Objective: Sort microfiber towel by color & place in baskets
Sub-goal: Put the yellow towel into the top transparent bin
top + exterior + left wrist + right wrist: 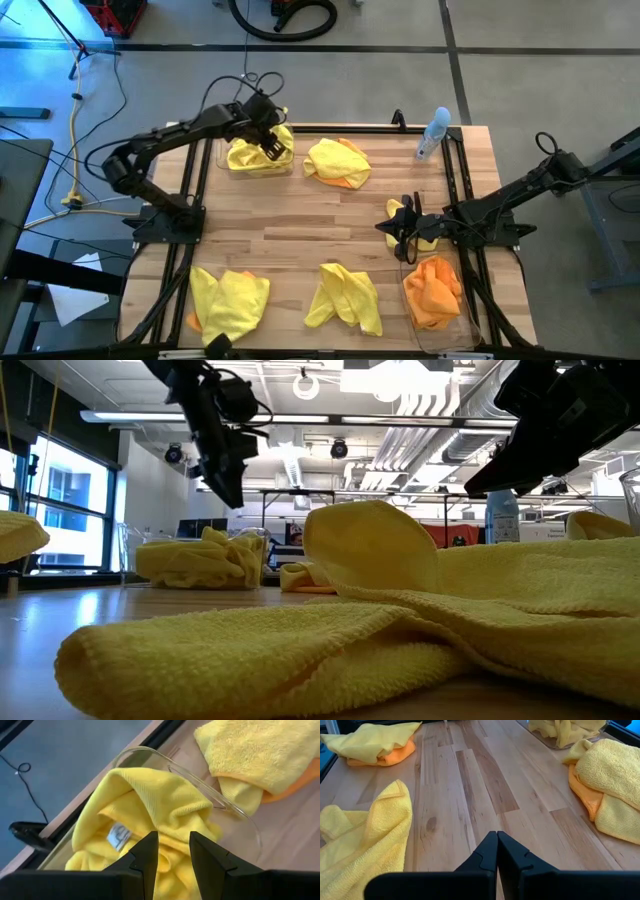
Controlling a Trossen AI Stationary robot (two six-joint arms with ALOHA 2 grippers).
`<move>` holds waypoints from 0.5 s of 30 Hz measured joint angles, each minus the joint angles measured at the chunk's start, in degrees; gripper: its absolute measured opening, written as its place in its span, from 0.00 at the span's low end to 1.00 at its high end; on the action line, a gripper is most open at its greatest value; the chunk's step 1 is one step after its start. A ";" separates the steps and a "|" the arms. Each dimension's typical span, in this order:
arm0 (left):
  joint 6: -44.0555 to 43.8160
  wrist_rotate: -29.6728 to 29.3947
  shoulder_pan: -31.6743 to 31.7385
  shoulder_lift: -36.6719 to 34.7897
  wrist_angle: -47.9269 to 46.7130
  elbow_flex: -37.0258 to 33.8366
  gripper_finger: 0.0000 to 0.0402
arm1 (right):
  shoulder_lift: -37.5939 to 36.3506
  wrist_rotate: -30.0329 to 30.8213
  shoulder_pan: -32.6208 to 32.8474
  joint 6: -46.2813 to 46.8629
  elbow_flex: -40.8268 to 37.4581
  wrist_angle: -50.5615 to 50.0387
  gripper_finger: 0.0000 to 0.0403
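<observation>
A yellow microfiber towel [150, 795] lies crumpled in the clear basket [227, 806] at the table's far left, its white label up. My left gripper [173, 854] hangs open above it, well clear of it in the low view [226, 478]. A yellow towel on an orange one [338, 163] lies beside that basket. An orange towel [432, 290] fills the second clear basket [468, 318] at the near right. Two more yellow towels [345, 298] [230, 300] lie along the near edge. My right gripper [496, 851] is shut and hovers over bare wood at the table's right.
A pale blue spray bottle [432, 135] stands at the far right. Black arm frames run along the table's left and right sides. A patch of yellow [425, 240] shows under the right arm. Bare wood [300, 225] spans the middle of the table.
</observation>
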 joint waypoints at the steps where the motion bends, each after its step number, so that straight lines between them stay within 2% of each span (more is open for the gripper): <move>1: -0.25 -0.05 -0.30 -0.37 -0.39 0.00 0.25 | 0.00 0.00 0.00 0.00 0.00 0.02 0.00; 6: -0.33 -0.05 -3.79 -0.36 0.50 0.00 0.25 | 0.00 0.02 0.00 0.00 0.00 0.00 0.00; 15: -1.77 0.05 -12.54 0.51 11.10 -0.04 0.25 | 0.00 0.20 0.00 0.00 0.00 0.01 0.00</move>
